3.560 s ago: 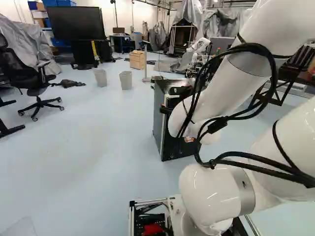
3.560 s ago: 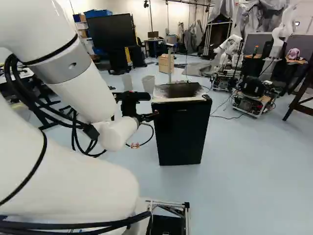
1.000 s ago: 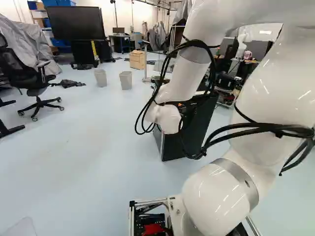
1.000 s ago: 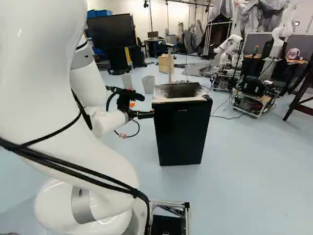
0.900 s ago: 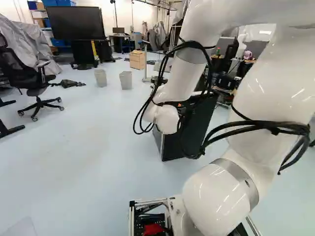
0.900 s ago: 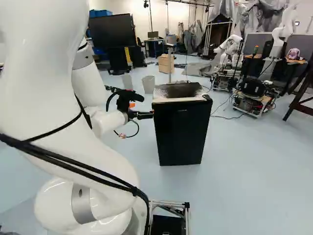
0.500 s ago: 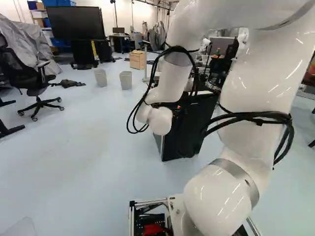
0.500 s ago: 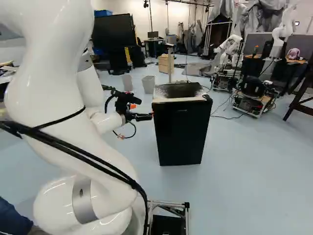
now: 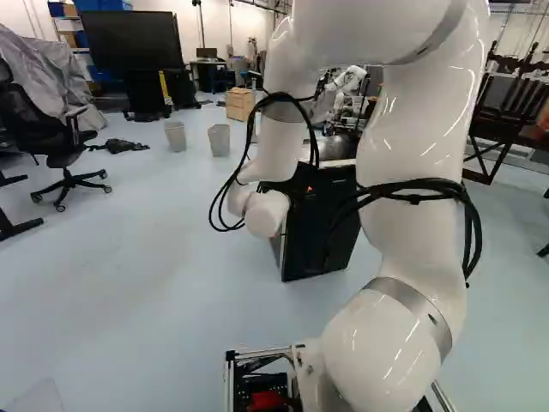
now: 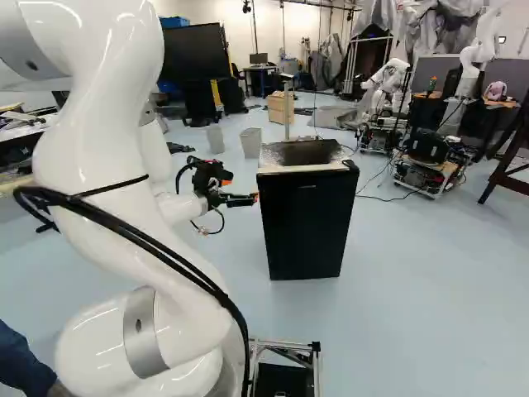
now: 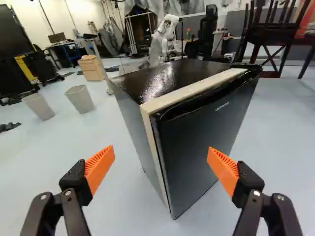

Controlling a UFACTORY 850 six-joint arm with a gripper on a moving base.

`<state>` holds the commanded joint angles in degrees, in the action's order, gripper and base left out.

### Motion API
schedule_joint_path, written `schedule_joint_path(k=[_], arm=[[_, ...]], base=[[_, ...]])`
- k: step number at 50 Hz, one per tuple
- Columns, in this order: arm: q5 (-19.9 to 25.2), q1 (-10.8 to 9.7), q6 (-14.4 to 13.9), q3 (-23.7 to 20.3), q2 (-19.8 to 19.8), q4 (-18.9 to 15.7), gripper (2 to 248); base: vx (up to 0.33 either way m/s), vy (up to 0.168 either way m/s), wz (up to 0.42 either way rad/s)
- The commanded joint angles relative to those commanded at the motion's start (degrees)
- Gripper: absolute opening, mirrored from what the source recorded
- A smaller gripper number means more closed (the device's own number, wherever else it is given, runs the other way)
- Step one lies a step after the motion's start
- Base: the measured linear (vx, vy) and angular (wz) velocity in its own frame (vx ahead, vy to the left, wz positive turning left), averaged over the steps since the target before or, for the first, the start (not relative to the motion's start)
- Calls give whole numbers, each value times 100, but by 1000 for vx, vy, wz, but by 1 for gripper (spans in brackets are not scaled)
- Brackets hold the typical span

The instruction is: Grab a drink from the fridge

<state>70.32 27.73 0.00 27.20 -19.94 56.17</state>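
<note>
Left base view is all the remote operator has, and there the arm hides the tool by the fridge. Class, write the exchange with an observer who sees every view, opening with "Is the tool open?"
Operator: Is the tool open?
Observer: Yes. In the wrist view the tool has its orange pads well apart, gripping nothing.
Operator: Where is it against the fridge?
Observer: In the right base view it is just left of the fridge, level with the upper part of the door.
</note>
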Motion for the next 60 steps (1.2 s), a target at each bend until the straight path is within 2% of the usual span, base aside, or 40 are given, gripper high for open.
schedule_joint_path(k=[11, 22, 60], arm=[[148, 71, 0, 290, -394, 224, 247], [170, 49, 0, 570, -688, 293, 247], [171, -249, 0, 986, -970, 297, 247]], base=[[0, 0, 0], [0, 0, 0], [0, 0, 0]])
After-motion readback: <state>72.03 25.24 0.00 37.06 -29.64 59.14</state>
